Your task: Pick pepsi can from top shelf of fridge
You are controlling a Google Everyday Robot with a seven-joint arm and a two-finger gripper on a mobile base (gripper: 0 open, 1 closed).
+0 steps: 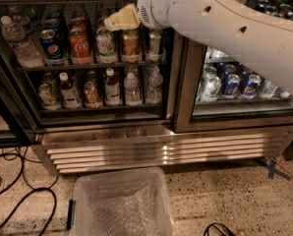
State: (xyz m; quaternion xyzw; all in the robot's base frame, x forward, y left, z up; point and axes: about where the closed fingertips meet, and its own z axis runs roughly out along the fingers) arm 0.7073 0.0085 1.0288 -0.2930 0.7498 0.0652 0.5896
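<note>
The fridge (181,117) fills the upper half of the camera view, with dark frames, wire shelves and a louvred steel base. A blue pepsi can (51,44) stands at the left of the shelf of cans, beside a red Coca-Cola can (80,46). My gripper (118,19), cream-coloured at the end of the white arm, hangs in front of that shelf's upper part. It is above the brown can (131,45) and to the right of the pepsi can, holding nothing that I can see. More pepsi cans (232,85) stand behind the right glass door.
Water bottles (19,42) stand at the shelf's left end, and small bottles (112,86) and cans fill the shelf below. A clear plastic bin (121,205) sits on the floor in front. Black cables (14,191) lie on the floor at left. The white arm (225,28) crosses the upper right.
</note>
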